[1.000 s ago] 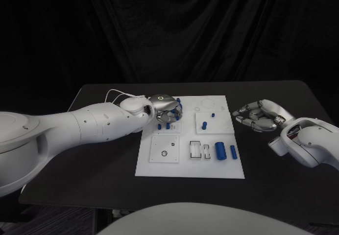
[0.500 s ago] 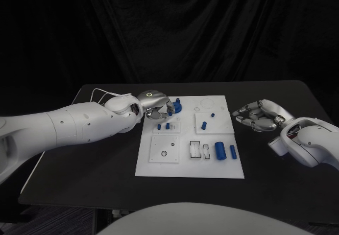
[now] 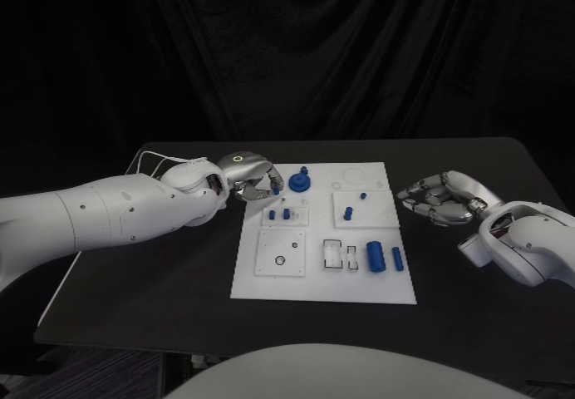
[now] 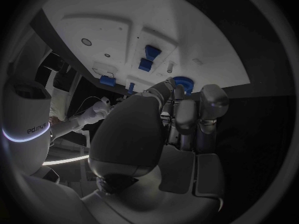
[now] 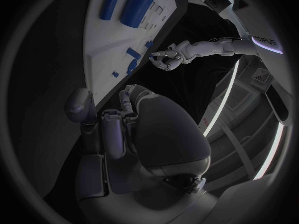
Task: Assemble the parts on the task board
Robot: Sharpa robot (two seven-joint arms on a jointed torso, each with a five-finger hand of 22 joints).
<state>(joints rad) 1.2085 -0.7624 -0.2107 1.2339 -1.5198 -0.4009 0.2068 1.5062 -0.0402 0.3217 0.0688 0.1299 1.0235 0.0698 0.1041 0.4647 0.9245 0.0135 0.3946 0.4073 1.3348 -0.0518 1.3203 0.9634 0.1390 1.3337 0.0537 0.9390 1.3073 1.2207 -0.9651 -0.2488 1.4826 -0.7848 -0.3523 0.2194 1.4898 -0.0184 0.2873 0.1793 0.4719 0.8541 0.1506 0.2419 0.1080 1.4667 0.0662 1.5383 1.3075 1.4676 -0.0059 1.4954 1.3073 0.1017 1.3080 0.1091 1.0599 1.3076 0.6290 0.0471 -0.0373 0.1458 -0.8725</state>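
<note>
Task board (image 3: 323, 287) lies flat mid-bench, right hand empty beside it.
Left hand (image 3: 249, 179) hangs at the board's ten o'clock corner, fingers curled inward and holding a small blue peg, fingertips just short of a blue gear-like part (image 3: 300, 181) standing near the board's far edge; its arm reaches in from nine o'clock. Right hand (image 3: 441, 198) hovers off the board's three o'clock side over the bench (image 3: 156, 283), fingers curled in on nothing, arm bent back toward four o'clock. Two blue cylinders (image 3: 384, 256) lie side by side at the board's four o'clock area.
</note>
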